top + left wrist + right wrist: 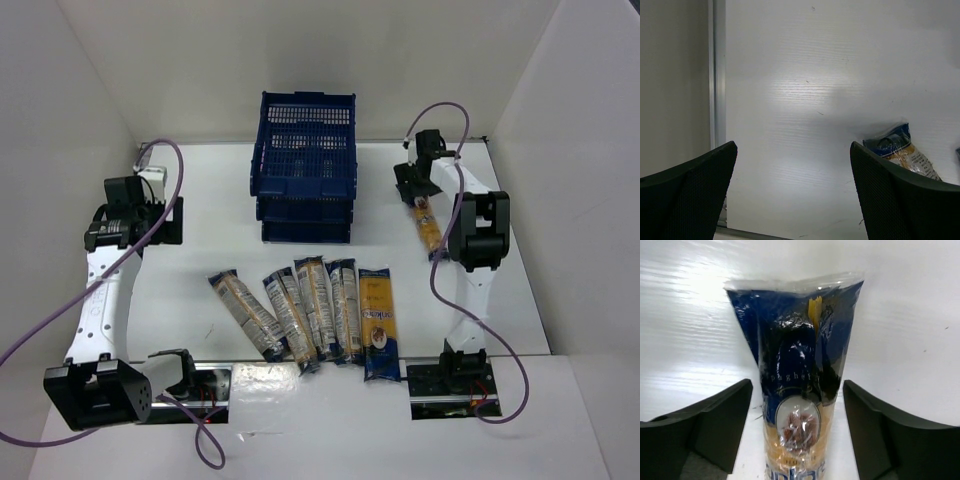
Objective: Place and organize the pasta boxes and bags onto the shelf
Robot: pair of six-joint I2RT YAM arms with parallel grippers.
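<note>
The dark blue three-tier mesh shelf point(305, 165) stands at the back centre. Several long spaghetti packs point(315, 305) lie side by side on the table in front of it, with a flatter yellow pack point(379, 320) at the row's right end. One more spaghetti pack point(428, 225) lies alone at the right. My right gripper point(415, 185) is open over its far blue end. In the right wrist view its fingers point(720, 415) stand on either side of that pack point(797, 370), apart from it. My left gripper point(172, 222) is open and empty at the far left.
White walls close in the table at the back and on both sides. In the left wrist view, the wall's base strip point(716, 75) runs along the left, and the blue end of a pack point(892, 142) shows past the right finger. Purple cables hang from both arms.
</note>
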